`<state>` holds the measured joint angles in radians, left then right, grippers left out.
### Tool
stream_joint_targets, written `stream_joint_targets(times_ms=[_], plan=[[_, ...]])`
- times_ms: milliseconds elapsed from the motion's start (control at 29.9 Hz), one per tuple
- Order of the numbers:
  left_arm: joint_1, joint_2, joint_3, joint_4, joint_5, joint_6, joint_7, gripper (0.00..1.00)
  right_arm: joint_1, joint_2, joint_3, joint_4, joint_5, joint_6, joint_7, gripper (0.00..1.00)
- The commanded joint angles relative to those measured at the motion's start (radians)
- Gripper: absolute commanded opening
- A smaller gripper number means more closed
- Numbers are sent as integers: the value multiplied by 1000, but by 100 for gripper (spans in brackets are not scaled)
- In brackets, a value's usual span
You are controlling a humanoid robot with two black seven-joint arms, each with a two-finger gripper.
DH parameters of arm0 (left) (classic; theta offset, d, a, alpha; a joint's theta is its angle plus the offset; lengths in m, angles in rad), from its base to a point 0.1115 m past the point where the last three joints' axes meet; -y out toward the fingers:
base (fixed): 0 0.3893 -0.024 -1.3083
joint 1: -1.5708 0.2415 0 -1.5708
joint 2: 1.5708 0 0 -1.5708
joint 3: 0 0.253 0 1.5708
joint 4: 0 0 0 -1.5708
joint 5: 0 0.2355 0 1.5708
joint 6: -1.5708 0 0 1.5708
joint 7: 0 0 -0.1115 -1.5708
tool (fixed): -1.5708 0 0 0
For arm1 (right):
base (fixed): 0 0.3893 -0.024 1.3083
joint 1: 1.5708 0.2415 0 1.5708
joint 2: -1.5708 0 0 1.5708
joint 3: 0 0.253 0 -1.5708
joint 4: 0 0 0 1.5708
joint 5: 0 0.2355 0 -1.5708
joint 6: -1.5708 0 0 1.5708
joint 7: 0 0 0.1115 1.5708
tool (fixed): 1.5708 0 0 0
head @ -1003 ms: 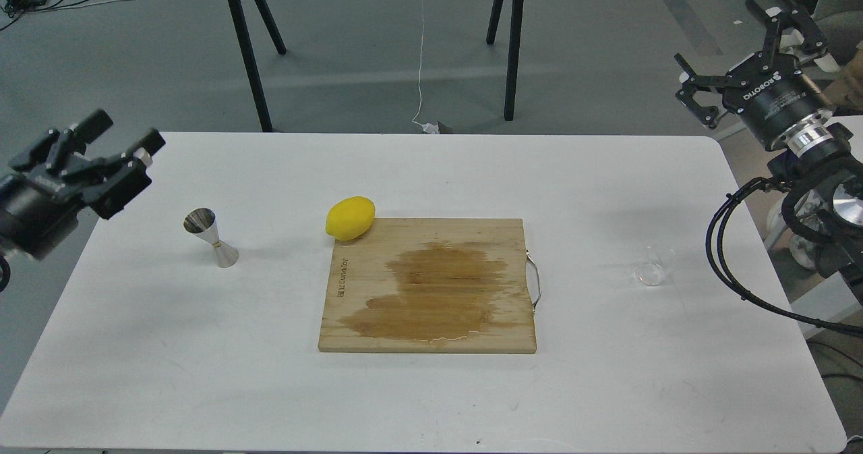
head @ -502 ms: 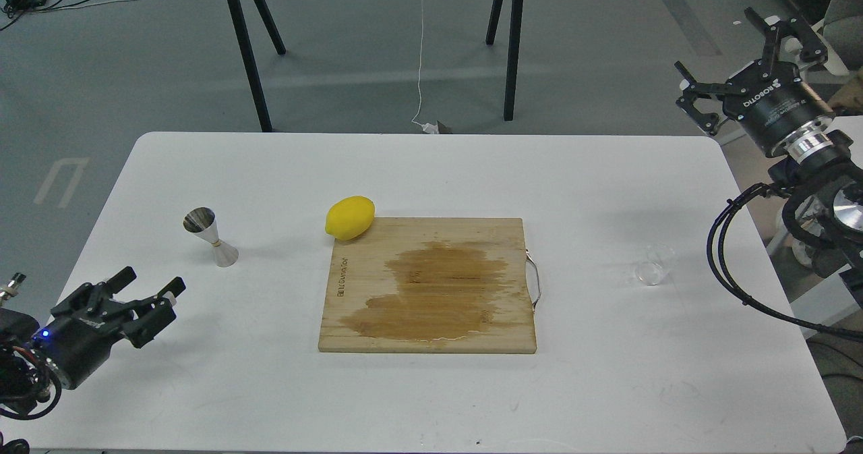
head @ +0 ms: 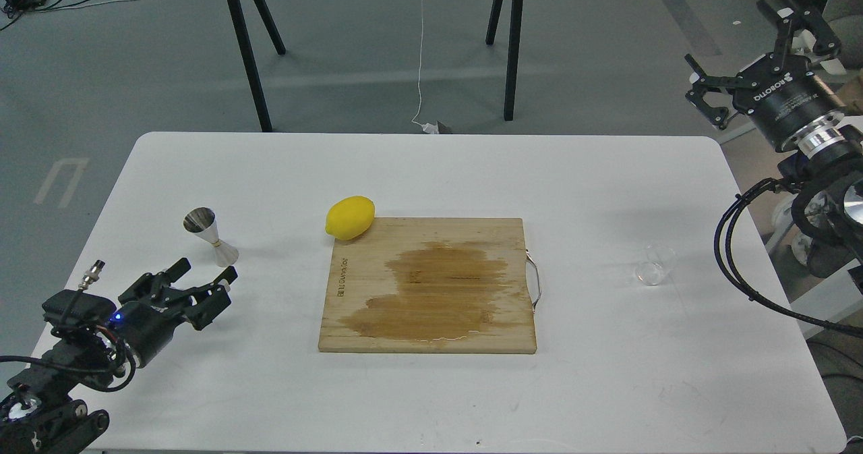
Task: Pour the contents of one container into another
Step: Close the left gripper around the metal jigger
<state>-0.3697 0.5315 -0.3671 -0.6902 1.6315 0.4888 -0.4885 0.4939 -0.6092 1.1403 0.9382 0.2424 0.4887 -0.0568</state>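
The small clear cup (head: 657, 268) stands upright on the white table (head: 431, 171) near its right side, nothing touching it. The steel hourglass jigger (head: 210, 237) stands upright at the left of the table. My left gripper (head: 205, 274) hovers low just below and in front of the jigger, open and empty, its fingers pointing up and right. My right gripper (head: 755, 42) is raised high beyond the table's far right corner, open and empty, well away from the cup.
A wooden cutting board (head: 431, 285) with a dark wet stain and a metal handle lies in the table's middle. A yellow lemon (head: 350, 217) rests at its top-left corner. Black trestle legs (head: 253, 49) stand behind the table. Cables (head: 741, 272) loop by my right arm.
My left gripper has dropped from high at the left edge to low in front of the jigger. My right gripper has shifted slightly right. Cup and jigger have not moved.
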Motion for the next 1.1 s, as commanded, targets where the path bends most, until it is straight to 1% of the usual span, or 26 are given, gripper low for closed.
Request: stream_joint_targets(times_ms=[0,334,535,736,1070], plan=[[-21,-31,0,37,-5,0,0,99,0,0,1,-1,0,0,0,99],[-64,-106,0,144,-7,0,0,99,-1,-7,9,-1,0,0,0,99],[-95,-163,0,231,-9,0,0,99,0,-9,9,1,0,0,0,99],[-109,-194,-1,287,-10,0,0,99,-1,-12,15,1,0,0,0,99],[-150,-274,-3,431,-13,0,0,99,0,-15,15,2,2,0,0,99]])
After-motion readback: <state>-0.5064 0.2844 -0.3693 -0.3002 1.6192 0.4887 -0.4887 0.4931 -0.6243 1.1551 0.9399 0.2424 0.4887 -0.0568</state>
